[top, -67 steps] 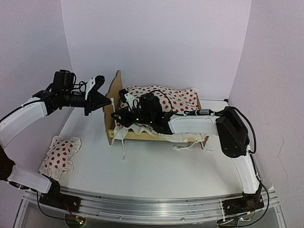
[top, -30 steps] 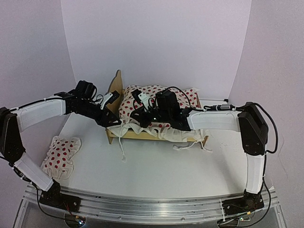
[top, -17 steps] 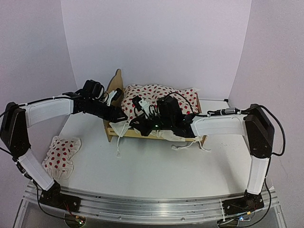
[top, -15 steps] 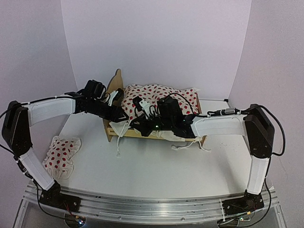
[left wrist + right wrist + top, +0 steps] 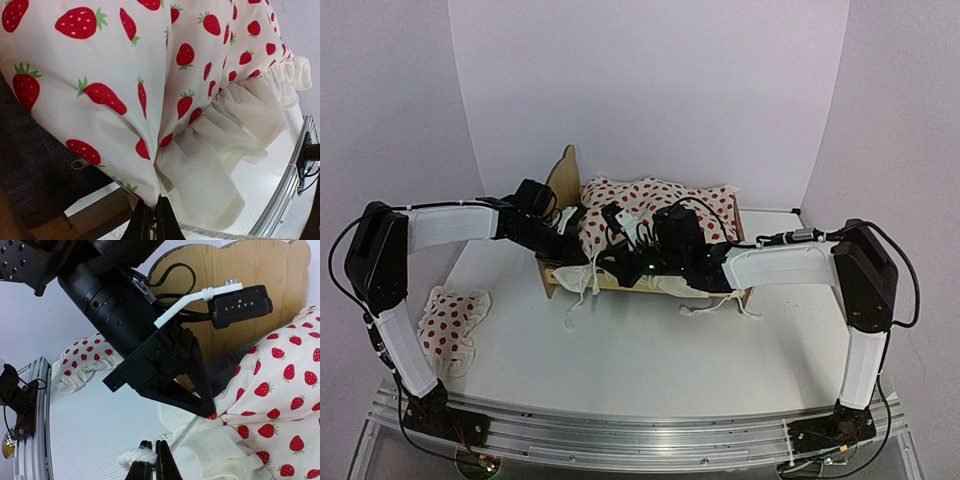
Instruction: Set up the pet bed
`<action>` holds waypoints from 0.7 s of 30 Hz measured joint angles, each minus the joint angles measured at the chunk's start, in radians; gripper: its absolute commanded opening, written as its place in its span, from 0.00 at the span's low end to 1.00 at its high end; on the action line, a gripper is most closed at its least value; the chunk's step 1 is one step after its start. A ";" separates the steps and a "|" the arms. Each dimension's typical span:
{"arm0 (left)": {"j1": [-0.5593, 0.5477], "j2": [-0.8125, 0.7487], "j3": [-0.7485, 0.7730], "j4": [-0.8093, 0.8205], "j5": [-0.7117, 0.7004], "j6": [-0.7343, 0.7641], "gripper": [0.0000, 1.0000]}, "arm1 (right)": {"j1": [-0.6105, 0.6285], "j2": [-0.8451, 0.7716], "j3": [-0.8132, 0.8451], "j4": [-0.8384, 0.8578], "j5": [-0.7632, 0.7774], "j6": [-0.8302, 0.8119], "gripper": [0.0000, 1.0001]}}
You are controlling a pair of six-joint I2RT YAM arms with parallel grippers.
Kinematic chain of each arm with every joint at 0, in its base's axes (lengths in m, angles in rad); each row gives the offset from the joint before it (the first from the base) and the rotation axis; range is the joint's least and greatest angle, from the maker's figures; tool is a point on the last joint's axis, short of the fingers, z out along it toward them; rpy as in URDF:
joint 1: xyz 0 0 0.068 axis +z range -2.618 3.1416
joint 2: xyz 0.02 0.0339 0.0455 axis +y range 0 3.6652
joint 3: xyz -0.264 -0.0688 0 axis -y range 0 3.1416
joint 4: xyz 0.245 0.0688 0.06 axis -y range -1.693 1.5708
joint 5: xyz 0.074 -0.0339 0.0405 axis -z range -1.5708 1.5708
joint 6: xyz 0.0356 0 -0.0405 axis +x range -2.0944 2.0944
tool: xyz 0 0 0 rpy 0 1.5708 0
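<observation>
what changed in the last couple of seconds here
The left gripper swung from up left of the pet bed down to its near head corner and shut on the strawberry cloth at its edge. The right gripper closed on the cloth's cord. The pet bed and the pillow did not move.

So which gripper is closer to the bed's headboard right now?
Left. The left gripper is at the head end beside the headboard, pinching the strawberry cloth. The right gripper sits farther along the near side, pinching a white cord.
</observation>
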 measured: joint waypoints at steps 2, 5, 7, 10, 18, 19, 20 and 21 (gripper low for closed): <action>0.000 0.001 0.028 -0.023 -0.004 0.011 0.00 | 0.000 0.000 0.000 0.003 0.000 -0.001 0.04; 0.002 0.001 0.072 -0.058 -0.032 0.066 0.00 | 0.000 0.000 0.000 0.007 0.000 -0.005 0.10; 0.005 0.001 0.097 -0.068 -0.061 0.125 0.00 | -0.001 0.000 0.000 0.007 0.000 -0.011 0.14; 0.007 -0.004 0.109 -0.047 -0.105 0.238 0.00 | -0.001 0.000 0.000 -0.008 0.003 -0.025 0.23; 0.010 -0.080 0.110 0.093 -0.165 0.465 0.00 | -0.001 0.044 0.053 -0.064 0.052 -0.047 0.37; 0.010 -0.086 0.110 0.103 -0.165 0.476 0.00 | -0.001 0.057 0.068 -0.069 0.058 -0.045 0.37; 0.010 -0.090 0.110 0.113 -0.166 0.489 0.00 | -0.001 0.070 0.083 -0.073 0.063 -0.042 0.37; 0.011 -0.092 0.110 0.122 -0.168 0.499 0.00 | -0.001 0.082 0.096 -0.077 0.067 -0.037 0.37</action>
